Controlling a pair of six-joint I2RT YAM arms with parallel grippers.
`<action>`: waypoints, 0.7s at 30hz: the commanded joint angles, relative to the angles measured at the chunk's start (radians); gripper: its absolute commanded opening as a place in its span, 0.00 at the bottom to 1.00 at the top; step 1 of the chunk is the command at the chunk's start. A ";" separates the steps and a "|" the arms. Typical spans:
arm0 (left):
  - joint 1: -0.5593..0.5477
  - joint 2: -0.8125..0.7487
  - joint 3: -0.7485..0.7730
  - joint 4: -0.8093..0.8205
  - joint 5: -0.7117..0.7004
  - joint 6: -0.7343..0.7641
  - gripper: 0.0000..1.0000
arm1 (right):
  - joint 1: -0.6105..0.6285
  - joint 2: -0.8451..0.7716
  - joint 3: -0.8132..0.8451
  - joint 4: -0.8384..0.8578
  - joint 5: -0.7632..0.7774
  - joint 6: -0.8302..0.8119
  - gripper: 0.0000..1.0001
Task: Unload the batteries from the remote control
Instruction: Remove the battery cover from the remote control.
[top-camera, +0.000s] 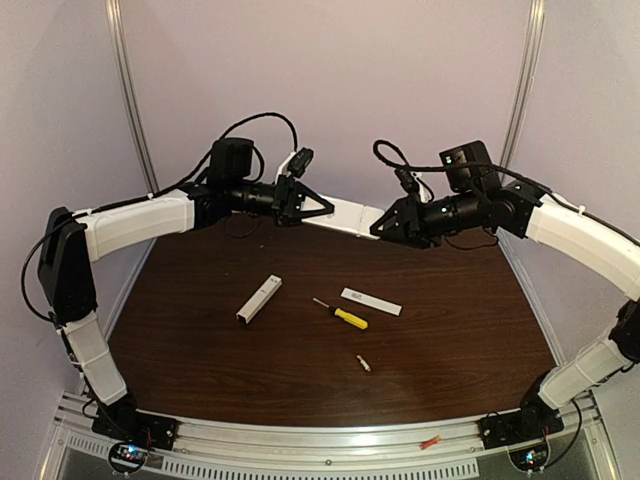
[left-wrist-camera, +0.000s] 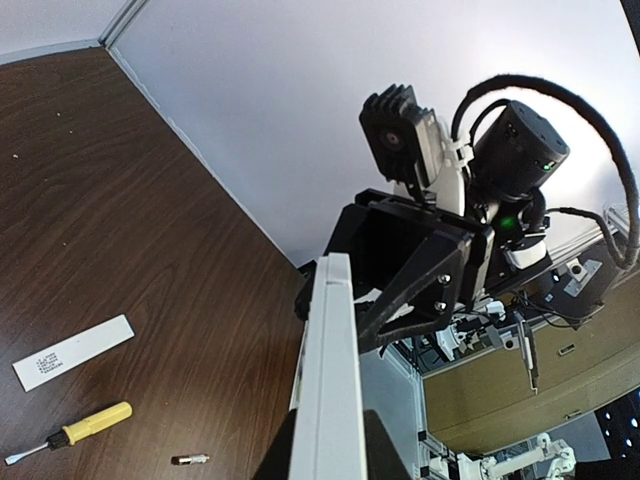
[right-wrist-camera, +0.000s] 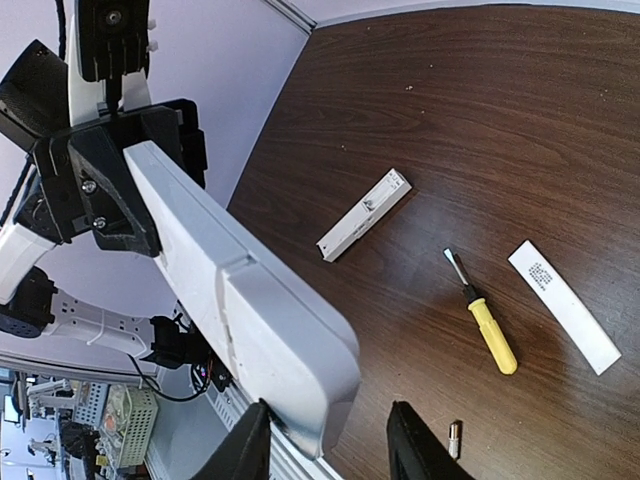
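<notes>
Where pale walls (top-camera: 330, 70) close in, dark wood table (top-camera: 200, 350), remote (top-camera: 345, 213) aloft

Top external: high above and behind both bases (top-camera: 135, 430), facing down and forward over the whole table (top-camera: 300, 380). Left wrist: close along the raised remote (left-wrist-camera: 330, 380), facing toward the right arm (left-wrist-camera: 510, 150), table below at left. Right wrist: equally close, facing back toward the left arm (right-wrist-camera: 100, 325). Shared by all three: screwdriver (top-camera: 343, 316), white strip (top-camera: 370, 301), one battery (top-camera: 365, 363).
</notes>
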 joint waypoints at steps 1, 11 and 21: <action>0.004 0.012 0.044 0.035 0.001 0.018 0.00 | -0.006 0.014 0.029 -0.043 0.039 -0.022 0.38; 0.004 0.029 0.065 -0.026 -0.030 0.061 0.00 | -0.006 0.029 0.055 -0.073 0.039 -0.041 0.26; 0.006 0.037 0.086 -0.158 -0.108 0.134 0.00 | -0.006 0.039 0.049 -0.065 0.041 -0.027 0.22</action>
